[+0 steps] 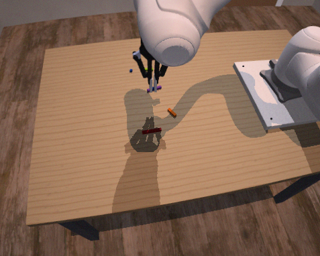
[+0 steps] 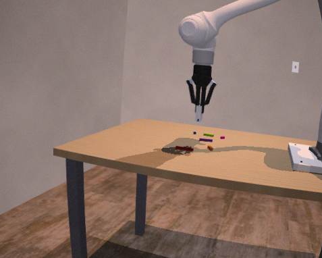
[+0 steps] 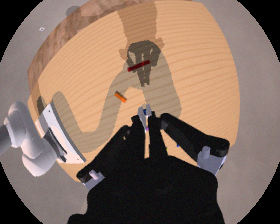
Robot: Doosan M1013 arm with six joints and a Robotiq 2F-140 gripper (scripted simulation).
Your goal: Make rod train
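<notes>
gripper [image 2: 198,116]: way up above the table [image 2: 100,148], fingers pressed nearly together
held: tiny blue bit [image 2: 198,119] pinched at the tips (looks like a blue rod, too small to be sure)
red rod [image 1: 151,131]: flat in the arm's shadow, well below the fingers, near side of them in top view
orange rod [image 1: 172,112]: just right of red, apart
far cluster: purple rod [image 2: 205,140], lime rod [image 2: 208,135], magenta rod [image 2: 222,137], loose blue rod [image 2: 194,132], none touching

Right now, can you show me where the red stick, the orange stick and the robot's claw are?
red stick [image 1: 151,131], top view, on the middle of its length.
orange stick [image 1: 172,112], top view, on its middle.
claw [image 2: 198,118], exterior view, between its fingertips, high above the table.
</notes>
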